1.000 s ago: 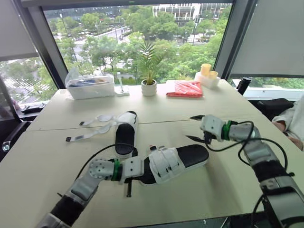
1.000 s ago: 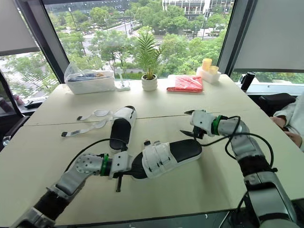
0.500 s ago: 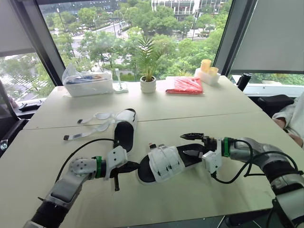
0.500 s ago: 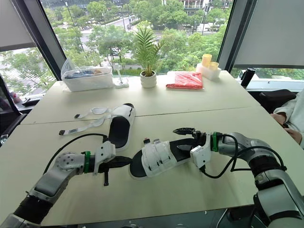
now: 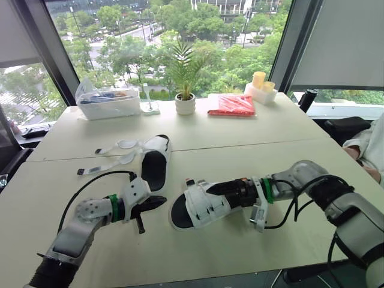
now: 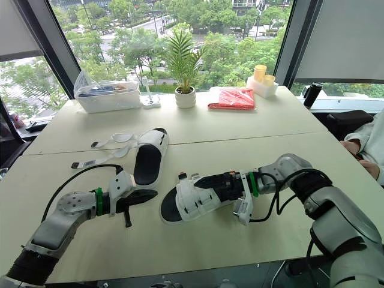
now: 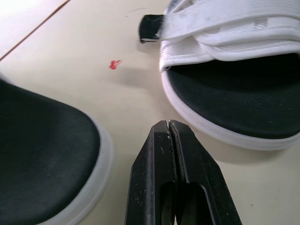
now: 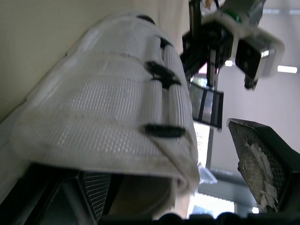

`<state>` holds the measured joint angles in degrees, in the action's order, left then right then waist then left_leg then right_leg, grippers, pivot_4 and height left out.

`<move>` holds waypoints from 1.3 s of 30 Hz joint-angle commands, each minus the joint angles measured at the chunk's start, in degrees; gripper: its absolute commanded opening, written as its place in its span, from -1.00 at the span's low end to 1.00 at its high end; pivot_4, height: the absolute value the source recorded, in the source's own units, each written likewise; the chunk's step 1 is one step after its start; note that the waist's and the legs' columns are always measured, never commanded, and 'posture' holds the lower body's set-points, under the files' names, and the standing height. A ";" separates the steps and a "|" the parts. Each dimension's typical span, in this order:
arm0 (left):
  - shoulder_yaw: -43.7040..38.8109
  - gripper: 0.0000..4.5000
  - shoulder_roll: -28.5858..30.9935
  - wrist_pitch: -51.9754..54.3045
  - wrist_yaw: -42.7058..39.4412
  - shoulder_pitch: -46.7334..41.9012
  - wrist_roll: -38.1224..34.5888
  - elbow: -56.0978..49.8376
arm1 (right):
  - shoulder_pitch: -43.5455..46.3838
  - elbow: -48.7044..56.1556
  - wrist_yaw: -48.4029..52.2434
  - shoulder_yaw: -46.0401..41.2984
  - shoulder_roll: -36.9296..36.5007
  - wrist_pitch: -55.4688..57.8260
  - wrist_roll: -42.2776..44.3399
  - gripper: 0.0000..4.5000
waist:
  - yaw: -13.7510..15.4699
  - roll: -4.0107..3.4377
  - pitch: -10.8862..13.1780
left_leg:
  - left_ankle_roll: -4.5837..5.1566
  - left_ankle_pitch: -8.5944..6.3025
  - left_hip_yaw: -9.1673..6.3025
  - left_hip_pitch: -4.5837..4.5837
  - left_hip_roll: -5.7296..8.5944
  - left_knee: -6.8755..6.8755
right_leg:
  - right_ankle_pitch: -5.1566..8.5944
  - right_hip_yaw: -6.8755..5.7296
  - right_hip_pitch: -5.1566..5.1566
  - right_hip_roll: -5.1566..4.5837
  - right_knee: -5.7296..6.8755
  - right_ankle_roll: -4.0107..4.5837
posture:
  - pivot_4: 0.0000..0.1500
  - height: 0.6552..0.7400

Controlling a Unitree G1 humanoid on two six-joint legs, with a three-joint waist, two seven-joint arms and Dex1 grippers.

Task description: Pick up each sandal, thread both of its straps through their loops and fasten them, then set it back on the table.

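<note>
A white sandal (image 5: 201, 205) with a black footbed lies in the middle of the table, both straps closed over its front. My right gripper (image 5: 219, 187) reaches along its footbed from the heel. It is open, with the strapped upper (image 8: 126, 108) between the fingers and one pad (image 8: 258, 161) standing clear of the fabric. A second sandal (image 5: 153, 165) lies further back left, its loose straps (image 5: 108, 163) spread on the table. Between the two sandals my left gripper (image 5: 157, 202) rests shut and empty; its fingertips (image 7: 168, 123) point at the strapped sandal's toe (image 7: 234, 93).
Along the far edge stand a clear box (image 5: 107, 103), a potted plant (image 5: 184, 103), a red packet (image 5: 231, 105) and yellow cups (image 5: 259, 81). A person's sleeve (image 5: 375, 144) shows at the right edge. A small red speck (image 7: 115, 64) marks the table.
My right gripper has slid further in along the sandal, from the heel up to the straps. My left gripper has drawn back left, away from the sandal's toe.
</note>
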<state>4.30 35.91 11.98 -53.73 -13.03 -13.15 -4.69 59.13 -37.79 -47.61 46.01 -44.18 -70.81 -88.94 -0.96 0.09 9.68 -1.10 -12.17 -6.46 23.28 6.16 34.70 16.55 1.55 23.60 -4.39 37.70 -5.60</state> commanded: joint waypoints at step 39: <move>-2.23 -1.00 0.39 -0.49 4.62 -0.88 1.73 -1.90 | 15.02 -40.42 52.97 -24.57 17.79 66.97 51.55 -0.98 | -1.58 0.37 0.43 | -0.11 0.20 -0.06 0.09 -0.33 0.04 | -0.14 -0.03 0.18 0.30 0.30 0.25 | 1.00 1.00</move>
<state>2.74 35.94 12.16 -49.54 -13.79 -11.75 -5.48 71.64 -79.10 5.36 21.93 -26.16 -6.39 -37.83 -2.53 0.46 10.11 -1.21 -11.97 -6.50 23.40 5.83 34.74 16.40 1.53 23.82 -4.10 38.02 -5.35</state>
